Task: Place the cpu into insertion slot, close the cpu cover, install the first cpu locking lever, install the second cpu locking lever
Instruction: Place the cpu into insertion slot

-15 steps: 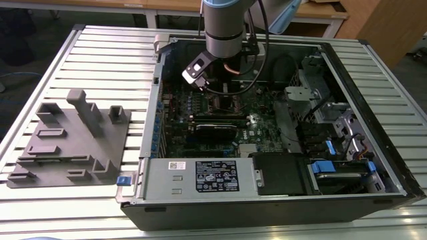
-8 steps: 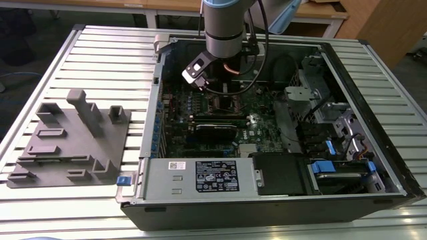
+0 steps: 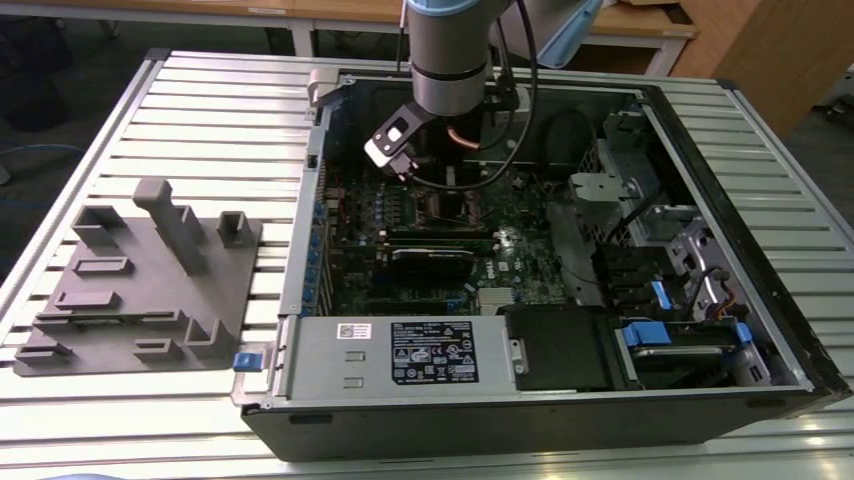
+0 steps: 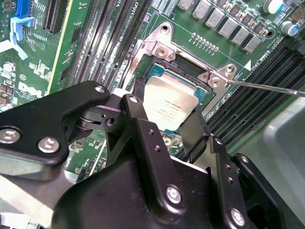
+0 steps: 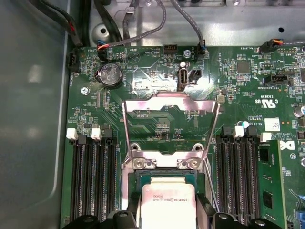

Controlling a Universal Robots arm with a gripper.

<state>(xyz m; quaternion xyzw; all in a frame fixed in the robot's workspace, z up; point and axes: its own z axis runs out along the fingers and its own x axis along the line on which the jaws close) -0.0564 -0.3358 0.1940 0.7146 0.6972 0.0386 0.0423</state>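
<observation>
Table [image 3: 200, 110]: slatted metal, seen carrying everything in the exterior view
Computer case [image 3: 534, 425]: laid open on its side, towards the exterior view's right
Grey fixture block [image 3: 147, 280]: set on the slats just beside the case, on the exterior view's left
Arm [image 3: 454, 60]: reached down into the case from above
Green circuit board [image 5: 143, 81]: seen under the wrist, rows of long black slots on both sides of the socket
Gripper [image 4: 167, 114]: black fingers [image 4: 195, 133] clamped on two opposite edges of the chip
Cpu cover [image 5: 171, 101]: swung up, standing open behind the socket
Insertion slot [image 4: 186, 69]: dark edge seen directly under the chip
Cpu [image 4: 169, 107]: held right over the slot, silver top up; whether it is seated cannot be told
Locking lever [image 4: 267, 87]: thin rod, angled away from the socket corner
</observation>
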